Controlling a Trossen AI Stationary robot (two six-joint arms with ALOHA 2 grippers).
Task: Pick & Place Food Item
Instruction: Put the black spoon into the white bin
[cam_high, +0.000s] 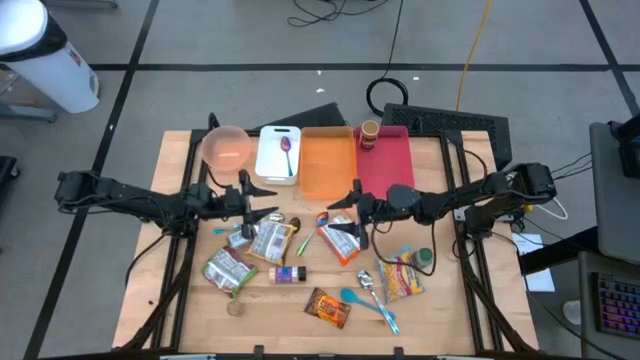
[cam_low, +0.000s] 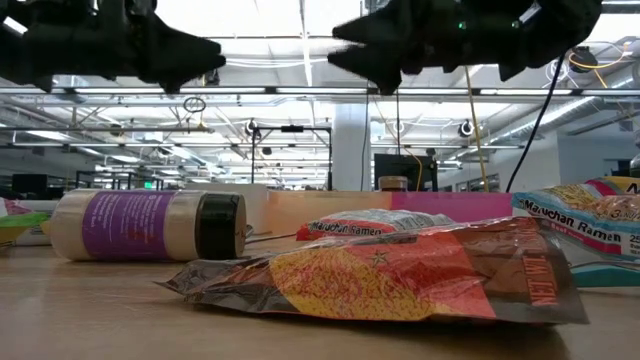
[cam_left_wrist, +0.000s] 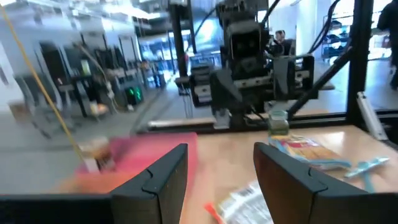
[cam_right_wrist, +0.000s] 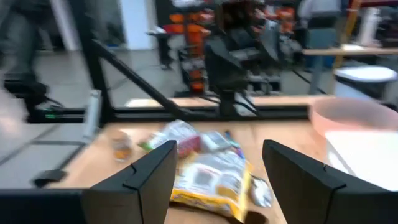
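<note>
Both arms are held level above the middle of the table (cam_high: 180, 310), facing each other across the scattered food, so that either can drop onto a packet without first crossing the other. The left gripper (cam_high: 262, 200) is poised over the left part of the pile with its jaws released and nothing between them; in the left wrist view the two fingers (cam_left_wrist: 163, 182) stand apart, with a ramen packet seen on the table beyond them. The right gripper (cam_high: 345, 208) hangs just beside a ramen packet (cam_high: 341, 238), its jaws likewise parted and empty, as the right wrist view shows. No food item is yet held, so the picking step is judged not to have begun. The items lie loose in the near half of the table: a second ramen packet (cam_high: 270, 240), a green snack bag (cam_high: 228, 268), a brown snack packet (cam_high: 327, 308), a yellow packet (cam_high: 403, 278) and a small bottle (cam_high: 287, 274) laid on its side. The receiving places are lined along the far edge, clear of the pile: a pink bowl (cam_high: 226, 147), a white container (cam_high: 277, 155) with a spoon in it, an orange bin (cam_high: 326, 160) and a red tray (cam_high: 392, 160) carrying a jar (cam_high: 369, 134). Which item is meant cannot be told; the ramen packet nearest the right gripper appears the likeliest.
</note>
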